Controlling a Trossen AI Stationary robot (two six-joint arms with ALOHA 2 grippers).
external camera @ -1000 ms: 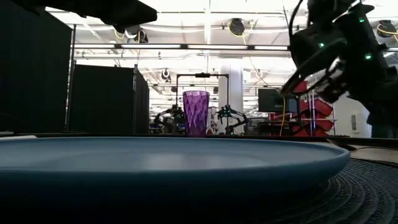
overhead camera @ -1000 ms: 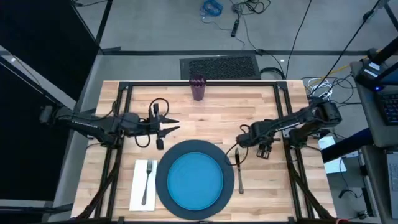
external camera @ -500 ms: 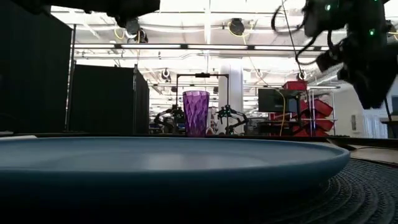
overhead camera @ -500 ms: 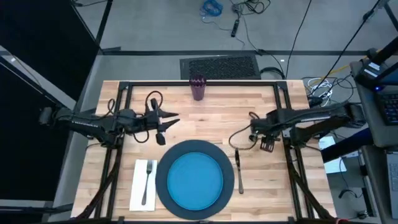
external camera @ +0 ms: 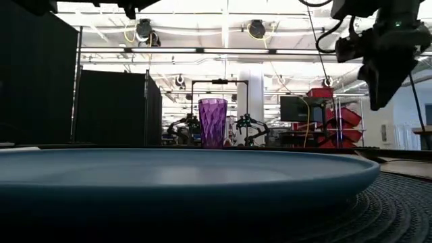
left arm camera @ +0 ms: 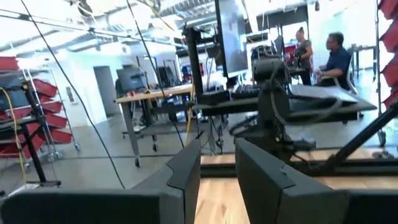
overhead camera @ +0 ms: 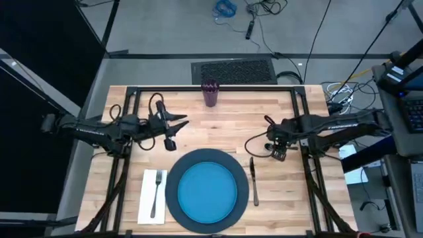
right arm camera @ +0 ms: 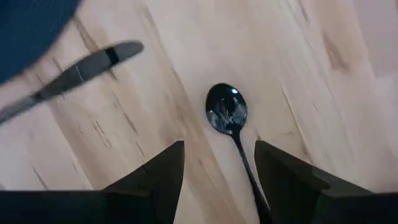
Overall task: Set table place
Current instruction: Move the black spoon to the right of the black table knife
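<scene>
two dark arms are seen reaching in over the table (overhead camera: 264, 116), one from each side edge. most of the wood toward the far edge is left bare, with open room between the arms.

the big dark grey charger (overhead camera: 173, 192) is set against the near edge at its middle, and the blue plate (overhead camera: 208, 189) is laid on it, well inside its rim. in the low view the plate (external camera: 182, 172) fills the foreground, with the ribbed charger (external camera: 398, 209) showing under it.

the white napkin (overhead camera: 147, 198) is laid flat beside the charger, toward the left edge, and the fork (overhead camera: 157, 192) is rested on it, lengthwise. the knife (overhead camera: 254, 180) is laid just beside the charger on its other side; in the right wrist view its blade (right arm camera: 74, 73) is seen close to the dark rim. the spoon (right arm camera: 231, 124) is found on bare wood beside the knife, apart from it, toward the right edge.

the purple cup (overhead camera: 210, 92) is stood upright at the middle of the far edge, well apart from everything else.

the right gripper (overhead camera: 277, 153) is held above the spoon with its fingers (right arm camera: 155, 174) spread and nothing grasped. the left gripper (overhead camera: 177, 127) is held above bare wood beyond the charger on the left, its fingers (left arm camera: 186, 168) parted and empty.
</scene>
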